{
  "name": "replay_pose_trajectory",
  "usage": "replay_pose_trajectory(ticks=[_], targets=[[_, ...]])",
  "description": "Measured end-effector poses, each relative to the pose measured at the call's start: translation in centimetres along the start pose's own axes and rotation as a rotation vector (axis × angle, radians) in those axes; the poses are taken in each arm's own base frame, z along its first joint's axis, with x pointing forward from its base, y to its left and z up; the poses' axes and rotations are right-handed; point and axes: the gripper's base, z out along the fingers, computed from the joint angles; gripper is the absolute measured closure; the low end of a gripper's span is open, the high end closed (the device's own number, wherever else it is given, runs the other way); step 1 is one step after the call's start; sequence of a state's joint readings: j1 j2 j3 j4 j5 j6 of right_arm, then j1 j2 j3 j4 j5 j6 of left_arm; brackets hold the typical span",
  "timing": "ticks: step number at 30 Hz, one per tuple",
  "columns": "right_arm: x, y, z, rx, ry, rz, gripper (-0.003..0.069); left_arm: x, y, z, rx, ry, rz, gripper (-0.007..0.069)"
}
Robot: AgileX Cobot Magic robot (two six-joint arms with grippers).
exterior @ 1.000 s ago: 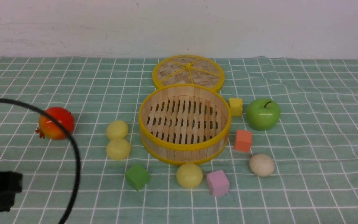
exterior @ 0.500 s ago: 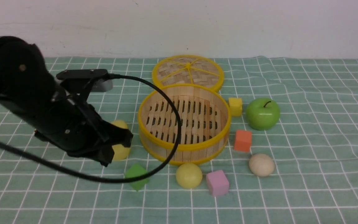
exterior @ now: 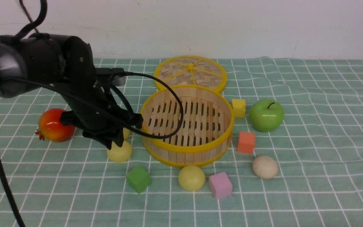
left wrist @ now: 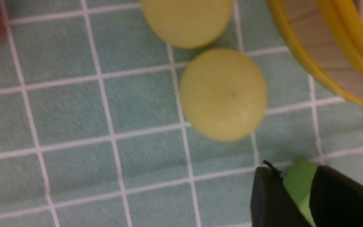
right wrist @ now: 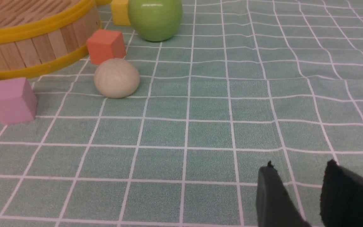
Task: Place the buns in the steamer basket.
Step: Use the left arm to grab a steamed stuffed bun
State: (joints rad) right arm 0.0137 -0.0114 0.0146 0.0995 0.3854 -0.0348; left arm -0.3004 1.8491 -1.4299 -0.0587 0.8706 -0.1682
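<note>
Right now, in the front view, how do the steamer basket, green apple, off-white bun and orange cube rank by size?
1. Steamer basket
2. Green apple
3. Off-white bun
4. Orange cube

The bun looks wider than the cube.

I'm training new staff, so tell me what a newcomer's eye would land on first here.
Probably the black left arm, reaching in over two yellow buns. Next, the big yellow-rimmed steamer basket at the centre, and the glossy green apple to its right.
</note>
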Motion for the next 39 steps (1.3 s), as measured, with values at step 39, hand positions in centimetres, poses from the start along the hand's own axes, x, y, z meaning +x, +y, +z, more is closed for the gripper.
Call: replay_pose_trajectory(ticks=[39], targets=[[0.0, 0.0, 0.0, 0.000, 0.000, 0.000, 0.0419, -0.9, 0.8, 6.1, -0.078, 0.013, 0.009, 0.0559]])
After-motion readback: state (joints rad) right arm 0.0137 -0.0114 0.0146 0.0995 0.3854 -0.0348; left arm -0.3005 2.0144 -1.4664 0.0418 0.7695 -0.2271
